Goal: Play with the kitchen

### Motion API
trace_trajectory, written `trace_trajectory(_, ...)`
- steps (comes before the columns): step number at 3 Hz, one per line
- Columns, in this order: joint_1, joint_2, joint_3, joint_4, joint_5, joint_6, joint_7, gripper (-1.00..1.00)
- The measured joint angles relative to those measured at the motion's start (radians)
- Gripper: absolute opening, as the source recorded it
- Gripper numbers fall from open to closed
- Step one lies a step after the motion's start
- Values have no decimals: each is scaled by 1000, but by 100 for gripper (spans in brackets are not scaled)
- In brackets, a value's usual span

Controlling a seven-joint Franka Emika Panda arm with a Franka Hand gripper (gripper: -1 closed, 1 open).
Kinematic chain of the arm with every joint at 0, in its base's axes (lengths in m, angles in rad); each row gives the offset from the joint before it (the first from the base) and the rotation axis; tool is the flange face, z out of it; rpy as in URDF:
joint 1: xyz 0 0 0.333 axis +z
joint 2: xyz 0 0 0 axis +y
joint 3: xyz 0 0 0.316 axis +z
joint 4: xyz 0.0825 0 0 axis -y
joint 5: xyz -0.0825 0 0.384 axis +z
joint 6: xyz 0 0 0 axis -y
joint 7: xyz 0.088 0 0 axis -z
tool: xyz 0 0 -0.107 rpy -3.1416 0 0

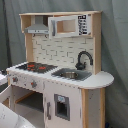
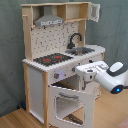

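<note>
Kitchen [image 2: 60, 55] fills both exterior views: a tall toy unit of smooth white panels framed in pale wood, with a white tiled back wall. In the second exterior view the gripper [image 2: 86, 76], a rounded glossy white head on a thick white arm, hovers out in front of the kitchen's counter, and whether its fingers are spread or closed cannot be told. Just below it the windowed oven door [image 2: 70, 102] hangs open, tilted outward. To the gripper's left in the second exterior view lies the flat black hob [image 2: 50, 59] with red rings. Above and behind the gripper stand the curved black faucet [image 2: 75, 39] and steel sink [image 2: 82, 50]; the grey wedge-shaped hood [image 2: 49, 20] is higher still.
</note>
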Motion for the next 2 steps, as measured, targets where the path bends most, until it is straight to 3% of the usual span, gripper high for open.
trace_trajectory(2,33,-1,-128,-99,0,157,6,100)
